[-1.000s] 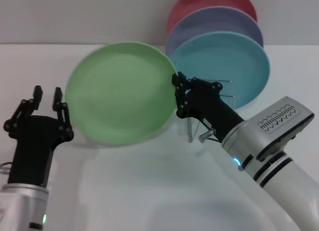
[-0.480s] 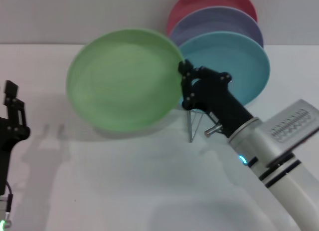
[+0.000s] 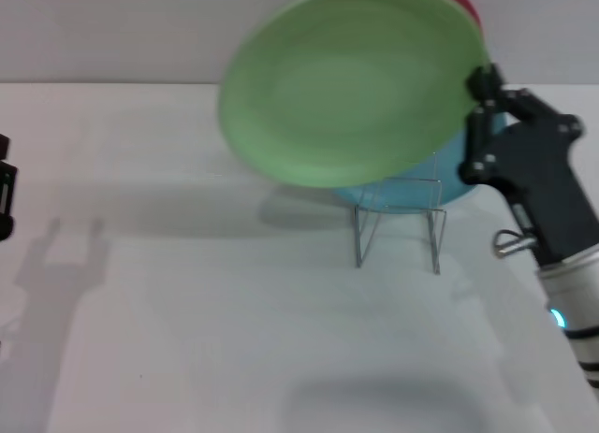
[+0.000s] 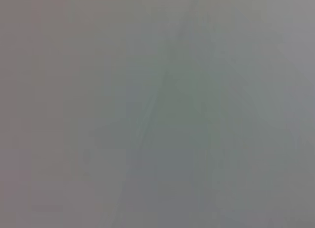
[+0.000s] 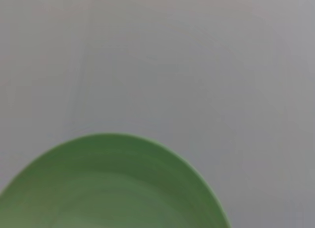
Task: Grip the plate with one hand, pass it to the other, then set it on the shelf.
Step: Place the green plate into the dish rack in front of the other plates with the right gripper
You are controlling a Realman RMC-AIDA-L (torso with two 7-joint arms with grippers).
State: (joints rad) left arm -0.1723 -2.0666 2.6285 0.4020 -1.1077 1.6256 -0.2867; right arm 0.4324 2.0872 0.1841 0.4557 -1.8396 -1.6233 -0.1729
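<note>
At the lower right of the head view the silver-white right arm rises toward the middle right, where the right gripper [image 3: 479,124] has its black fingers [image 3: 482,82] clamped on the right rim of the light green plate [image 3: 351,82]. At the far left edge only a sliver of the black left gripper [image 3: 5,199] shows, well apart from the plate, and I cannot tell whether its fingers are open or closed. The white desk [image 3: 206,339] fills the near ground. Farther back, centre right, the thin wire shelf [image 3: 398,229] stands upright on the desk. The plate is held in the air, tilted with its face toward the camera, above and just in front of the shelf, not resting in it. Behind the shelf a teal-blue plate [image 3: 412,192] shows below the green one, and a red plate [image 3: 468,3] shows at the top edge. The right wrist view shows the green plate's curved rim.
</note>
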